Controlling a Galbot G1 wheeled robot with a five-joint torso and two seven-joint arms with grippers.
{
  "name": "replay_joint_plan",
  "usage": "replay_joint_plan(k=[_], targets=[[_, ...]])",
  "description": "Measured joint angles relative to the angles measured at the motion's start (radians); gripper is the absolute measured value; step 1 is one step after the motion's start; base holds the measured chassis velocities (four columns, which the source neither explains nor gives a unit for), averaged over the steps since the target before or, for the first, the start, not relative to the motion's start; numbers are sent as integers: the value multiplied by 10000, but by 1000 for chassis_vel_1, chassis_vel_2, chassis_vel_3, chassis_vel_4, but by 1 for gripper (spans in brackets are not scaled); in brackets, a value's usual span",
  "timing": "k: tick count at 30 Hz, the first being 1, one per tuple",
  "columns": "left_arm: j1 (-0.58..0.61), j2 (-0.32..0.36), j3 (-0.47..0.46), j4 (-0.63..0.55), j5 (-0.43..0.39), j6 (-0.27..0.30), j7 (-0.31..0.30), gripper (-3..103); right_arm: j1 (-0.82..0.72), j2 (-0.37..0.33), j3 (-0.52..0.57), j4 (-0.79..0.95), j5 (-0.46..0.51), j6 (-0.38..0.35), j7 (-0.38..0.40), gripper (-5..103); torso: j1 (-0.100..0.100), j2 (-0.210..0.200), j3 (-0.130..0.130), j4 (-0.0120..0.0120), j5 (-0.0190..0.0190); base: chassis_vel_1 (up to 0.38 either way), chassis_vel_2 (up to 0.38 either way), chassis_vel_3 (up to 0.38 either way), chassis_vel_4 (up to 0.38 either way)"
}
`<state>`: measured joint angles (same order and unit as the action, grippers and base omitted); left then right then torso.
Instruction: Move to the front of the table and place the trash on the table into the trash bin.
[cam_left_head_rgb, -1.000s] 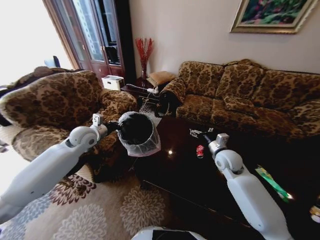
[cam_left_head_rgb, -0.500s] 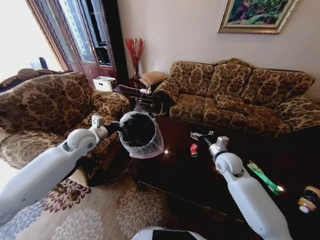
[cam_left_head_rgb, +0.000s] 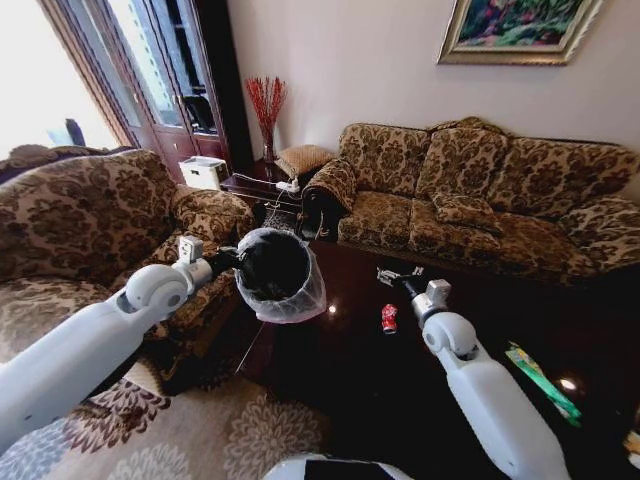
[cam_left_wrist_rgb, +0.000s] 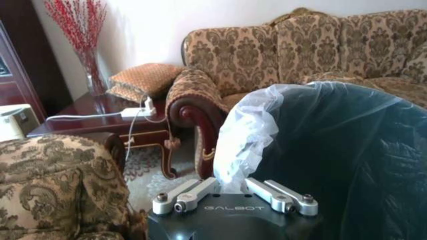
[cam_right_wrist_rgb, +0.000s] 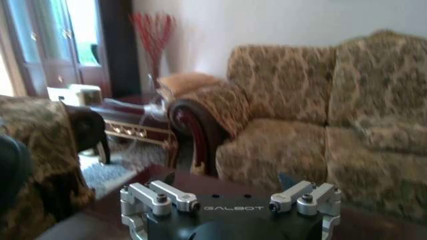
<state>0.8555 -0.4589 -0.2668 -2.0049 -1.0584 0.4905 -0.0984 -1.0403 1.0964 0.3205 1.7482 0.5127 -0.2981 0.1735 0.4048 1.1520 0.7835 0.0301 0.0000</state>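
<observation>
Trash bin (cam_left_head_rgb: 276, 275), black with a white bag liner, is held up by the left tool (cam_left_head_rgb: 226, 260), which is clamped on its rim just beyond the left end of the desk (cam_left_head_rgb: 330, 360). In the left wrist view the tool (cam_left_wrist_rgb: 233, 192) is seen pinched onto the bunched liner at the bin's (cam_left_wrist_rgb: 333, 160) edge. The right tool (cam_left_head_rgb: 392, 276) is stretched out above the far side of the desk with its jaws spread apart and nothing between them; the spread is also seen in the right wrist view (cam_right_wrist_rgb: 230, 192), where the sofa (cam_right_wrist_rgb: 300, 120) lies ahead. A red-and-white can (cam_left_head_rgb: 389, 318) lies on the glossy dark top, just beside the right arm. A green snack wrapper (cam_left_head_rgb: 543, 369) lies flat farther toward the right end, well apart from the can. The bin is kept clear of the desk top, near its corner.
</observation>
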Motion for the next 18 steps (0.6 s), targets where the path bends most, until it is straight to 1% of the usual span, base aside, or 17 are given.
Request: replay_joint_plan(k=[1,5,6,7,8,10,11,15,18], targets=[[0,0,0,0,0,0,0,2,0,0,0,0,0,0,0,100,0,0,0,0,0,-100,43,18,-69],[245,115,-380,-28,-19,7,43,2,-186,658,-17,-1322,24,6,321,100,-14,2,-5,3,-4,0,0,0,0],[245,115,-380,-28,-19,7,43,2,-186,658,-17,-1322,24,6,321,100,-14,2,-5,3,-4,0,0,0,0],[251,123,-410,-47,-38,11,48,2,-184,895,-60,-1701,-8,-38,531,100,-25,5,-10,5,-5,0,0,0,0],[251,123,-410,-47,-38,11,48,2,-184,895,-60,-1701,-8,-38,531,100,-25,5,-10,5,-5,0,0,0,0],[251,170,-429,-108,-74,15,57,2,-140,1323,-98,-2270,-11,-196,845,100,-31,10,-13,7,5,23,-18,-13,31],[251,190,-432,-134,-89,20,57,2,-116,1491,-102,-2490,-28,-243,949,100,-31,11,-12,7,3,46,-13,-35,61],[319,217,-497,-187,-100,29,47,2,-107,1760,-89,-2837,-69,-369,1130,100,-20,8,-8,4,-3,11,-3,-9,15],[380,217,-552,-201,-100,29,47,2,-107,1794,-60,-2951,-82,-374,1134,100,-12,7,-6,3,-3,0,0,0,0]])
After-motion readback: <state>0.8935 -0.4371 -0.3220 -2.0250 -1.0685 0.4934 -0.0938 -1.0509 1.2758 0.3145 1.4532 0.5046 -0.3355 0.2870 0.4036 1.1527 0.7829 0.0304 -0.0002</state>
